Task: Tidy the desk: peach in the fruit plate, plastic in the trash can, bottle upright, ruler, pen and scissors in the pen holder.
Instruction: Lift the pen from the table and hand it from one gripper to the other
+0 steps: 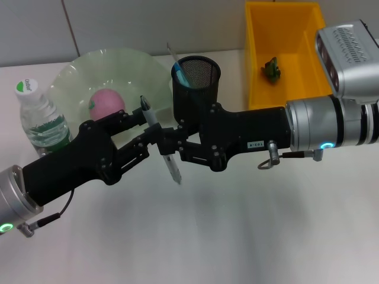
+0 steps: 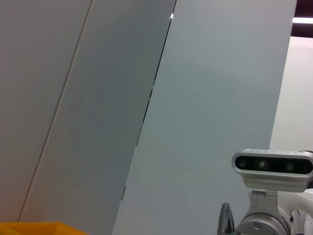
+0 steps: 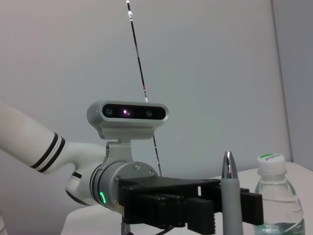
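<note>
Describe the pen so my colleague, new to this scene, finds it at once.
Start at the black mesh pen holder behind the two arms. Just before it, the left pincer and right pincer meet around a grey pen, nearly upright in mid-air, the only item off the desk.

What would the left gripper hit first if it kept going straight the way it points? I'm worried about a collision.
Likely the right gripper: the left gripper points at it across the pen between them, nearly fingertip to fingertip. Depth is uncertain.

Our left gripper (image 1: 153,127) and right gripper (image 1: 167,148) meet fingertip to fingertip just before the pen holder (image 1: 196,83), only the right one clamped on the pen (image 1: 160,141).
</note>
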`<state>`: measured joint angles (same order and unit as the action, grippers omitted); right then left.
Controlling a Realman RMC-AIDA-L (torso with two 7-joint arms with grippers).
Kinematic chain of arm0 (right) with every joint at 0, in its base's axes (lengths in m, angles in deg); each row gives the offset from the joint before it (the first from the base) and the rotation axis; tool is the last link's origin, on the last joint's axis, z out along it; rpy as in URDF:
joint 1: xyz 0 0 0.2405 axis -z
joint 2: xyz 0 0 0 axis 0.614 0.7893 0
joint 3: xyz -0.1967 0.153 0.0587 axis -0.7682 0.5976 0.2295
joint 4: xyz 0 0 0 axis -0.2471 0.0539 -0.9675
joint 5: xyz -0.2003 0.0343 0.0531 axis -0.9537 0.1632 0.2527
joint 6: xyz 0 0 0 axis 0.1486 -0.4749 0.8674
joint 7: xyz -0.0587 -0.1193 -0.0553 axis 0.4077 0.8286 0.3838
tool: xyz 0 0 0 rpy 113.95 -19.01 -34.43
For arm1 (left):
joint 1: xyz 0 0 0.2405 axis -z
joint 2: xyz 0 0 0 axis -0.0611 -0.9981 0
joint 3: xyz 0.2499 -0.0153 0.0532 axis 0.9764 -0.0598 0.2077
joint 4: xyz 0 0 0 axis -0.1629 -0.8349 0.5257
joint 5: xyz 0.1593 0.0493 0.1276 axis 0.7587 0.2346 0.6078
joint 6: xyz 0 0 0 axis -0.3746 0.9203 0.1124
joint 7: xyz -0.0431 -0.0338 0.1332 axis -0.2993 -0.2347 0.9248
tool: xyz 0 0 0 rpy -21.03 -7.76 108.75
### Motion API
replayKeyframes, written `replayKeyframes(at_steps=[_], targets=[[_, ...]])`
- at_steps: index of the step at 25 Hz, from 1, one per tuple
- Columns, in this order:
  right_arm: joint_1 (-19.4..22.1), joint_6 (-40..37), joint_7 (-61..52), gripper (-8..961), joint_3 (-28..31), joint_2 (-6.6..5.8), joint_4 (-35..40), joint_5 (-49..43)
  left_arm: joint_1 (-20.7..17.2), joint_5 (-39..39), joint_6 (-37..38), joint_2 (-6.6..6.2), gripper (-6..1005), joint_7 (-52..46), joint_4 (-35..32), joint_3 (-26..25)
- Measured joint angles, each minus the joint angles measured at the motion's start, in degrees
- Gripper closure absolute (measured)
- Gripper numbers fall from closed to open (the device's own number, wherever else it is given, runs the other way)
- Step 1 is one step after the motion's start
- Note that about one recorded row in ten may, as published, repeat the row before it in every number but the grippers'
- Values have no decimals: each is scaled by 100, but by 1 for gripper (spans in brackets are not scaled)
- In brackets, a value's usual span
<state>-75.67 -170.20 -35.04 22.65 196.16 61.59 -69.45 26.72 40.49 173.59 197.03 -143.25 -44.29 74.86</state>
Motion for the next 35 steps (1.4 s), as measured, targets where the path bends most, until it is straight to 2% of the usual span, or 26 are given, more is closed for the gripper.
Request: replayKeyframes(at_steps=[8,12,23,28,35], targets=[[-4,-1,0,803,0,1,-5,0,8,0,-2,-2,610,35,8,8],[-3,-1,0,791,0,1,-14,0,19,1,-2,-2,609,36,8,18],[0,4,-1,757,-9,1,-15,-1,63,34,-75,-11,699,-8,8,19],[0,3,-18,742,6,1,-14,-2,73,33,-71,-19,854,-19,8,18],[0,-3,-53,721,-8,-8,21,6,72,13,-45,-20,855,-24,8,18]])
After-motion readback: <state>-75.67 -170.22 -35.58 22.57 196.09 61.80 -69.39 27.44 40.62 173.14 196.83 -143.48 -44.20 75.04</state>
